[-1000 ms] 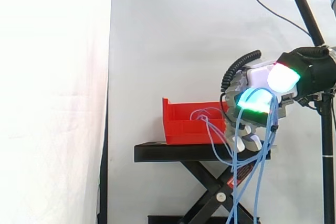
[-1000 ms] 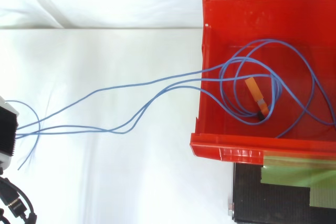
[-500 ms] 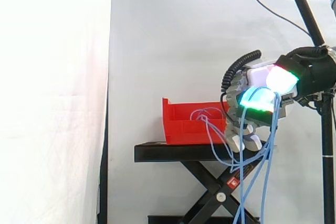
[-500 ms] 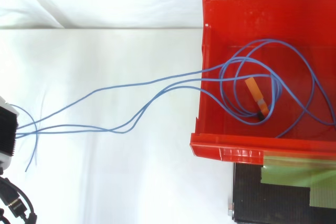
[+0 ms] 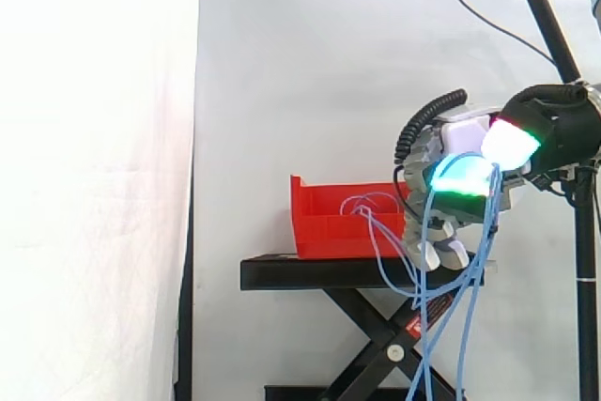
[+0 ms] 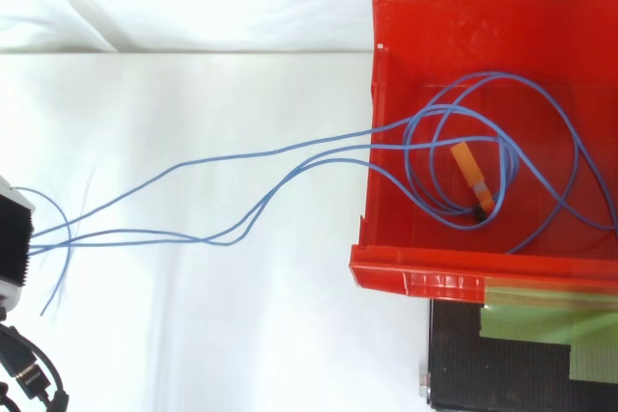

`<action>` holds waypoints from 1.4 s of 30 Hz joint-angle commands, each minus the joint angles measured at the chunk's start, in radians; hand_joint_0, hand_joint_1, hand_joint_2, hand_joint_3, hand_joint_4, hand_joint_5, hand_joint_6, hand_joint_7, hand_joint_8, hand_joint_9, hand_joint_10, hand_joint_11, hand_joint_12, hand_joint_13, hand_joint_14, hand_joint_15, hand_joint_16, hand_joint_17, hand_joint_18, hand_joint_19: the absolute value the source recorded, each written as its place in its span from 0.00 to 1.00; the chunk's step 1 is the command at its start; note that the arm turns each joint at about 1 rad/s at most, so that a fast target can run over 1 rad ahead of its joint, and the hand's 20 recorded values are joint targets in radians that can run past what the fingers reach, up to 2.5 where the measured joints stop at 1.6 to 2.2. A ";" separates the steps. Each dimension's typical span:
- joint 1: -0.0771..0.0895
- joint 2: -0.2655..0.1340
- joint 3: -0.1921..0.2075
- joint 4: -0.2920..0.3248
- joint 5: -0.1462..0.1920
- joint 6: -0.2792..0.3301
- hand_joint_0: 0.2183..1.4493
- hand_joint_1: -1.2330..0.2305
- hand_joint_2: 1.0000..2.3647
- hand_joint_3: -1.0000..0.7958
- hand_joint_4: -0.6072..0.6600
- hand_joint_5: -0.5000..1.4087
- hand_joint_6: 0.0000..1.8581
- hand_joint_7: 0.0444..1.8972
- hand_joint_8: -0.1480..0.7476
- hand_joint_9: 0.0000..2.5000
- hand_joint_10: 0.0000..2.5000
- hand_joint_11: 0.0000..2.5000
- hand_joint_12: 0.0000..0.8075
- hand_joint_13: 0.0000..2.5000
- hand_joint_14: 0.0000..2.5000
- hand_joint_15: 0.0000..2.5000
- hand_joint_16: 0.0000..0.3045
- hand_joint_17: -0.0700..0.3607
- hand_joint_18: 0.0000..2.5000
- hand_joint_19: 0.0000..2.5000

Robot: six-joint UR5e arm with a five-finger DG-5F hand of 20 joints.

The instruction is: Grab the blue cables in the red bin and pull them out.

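Gripping state: my robot hand (image 5: 455, 146) was clenched round the blue cables (image 6: 290, 149), pads glowing cyan, green and white.
Robot hand position: right of the red bin (image 5: 329, 223), above the end of the black stand (image 5: 319, 272).
Cables: strands ran from my grasp over the bin wall facing me; loops lay inside, loose ends hung below.
Bin contents: an orange piece (image 6: 471, 176) lay among the loops.
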 commanded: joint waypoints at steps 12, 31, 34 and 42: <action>0.001 -0.001 0.000 0.010 0.000 0.000 0.42 0.10 0.00 0.00 0.65 0.70 0.16 0.39 0.42 0.35 0.01 0.35 0.42 0.30 0.01 0.28 0.17 0.44 0.28 0.38; 0.001 -0.001 0.000 0.018 0.000 0.000 0.40 0.09 0.00 0.00 0.66 0.68 0.00 0.39 0.42 0.33 0.01 0.35 0.43 0.29 0.01 0.27 0.18 0.45 0.28 0.38; 0.001 -0.001 0.000 0.020 0.000 0.000 0.39 0.11 0.00 0.00 0.67 0.68 0.00 0.38 0.42 0.33 0.01 0.34 0.43 0.29 0.01 0.28 0.18 0.45 0.28 0.38; -0.001 0.000 0.000 0.020 0.000 -0.002 0.37 0.14 0.00 0.00 0.66 0.74 0.00 0.41 0.43 0.34 0.01 0.34 0.44 0.29 0.01 0.27 0.18 0.45 0.28 0.38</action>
